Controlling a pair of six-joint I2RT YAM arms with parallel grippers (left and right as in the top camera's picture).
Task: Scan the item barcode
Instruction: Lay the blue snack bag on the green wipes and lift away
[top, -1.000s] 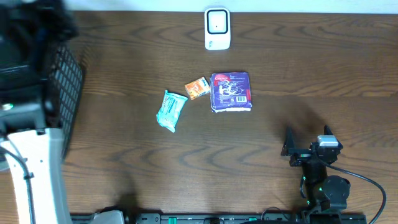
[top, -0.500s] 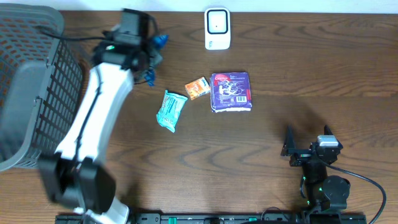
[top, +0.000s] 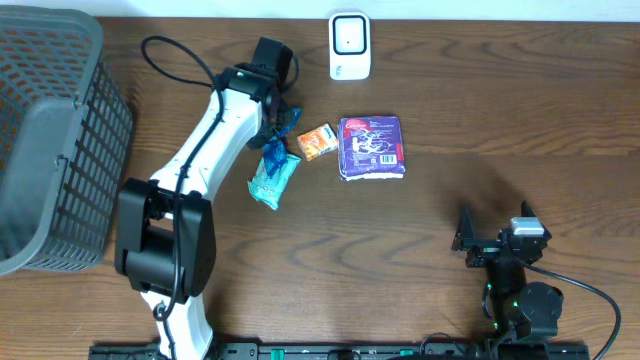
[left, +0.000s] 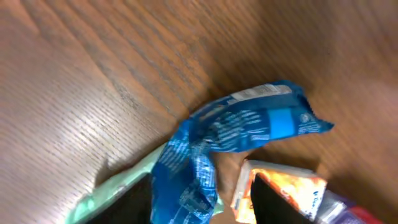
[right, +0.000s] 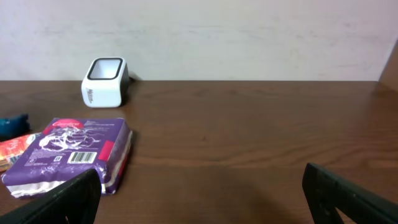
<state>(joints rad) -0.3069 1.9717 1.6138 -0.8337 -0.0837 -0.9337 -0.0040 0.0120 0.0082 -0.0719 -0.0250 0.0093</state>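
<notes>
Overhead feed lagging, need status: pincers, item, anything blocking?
Left pincer open, blue packet between its jaws, overlapping green packet. Right pincer open, empty, parked. Nothing between blue packet and scanner.

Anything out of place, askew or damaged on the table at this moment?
The blue packet is crumpled and bent rather than flat. One end overlaps the green packet, close beside the orange packet. Nothing else stands out.

Dark brown wood-grain table (top: 500, 120) across all 3 views, dull sheen under soft even light. Meets a plain off-white wall (right: 249, 37) at the far edge. Carries 1 grey plastic mesh basket (top: 100, 140) at its left end.
</notes>
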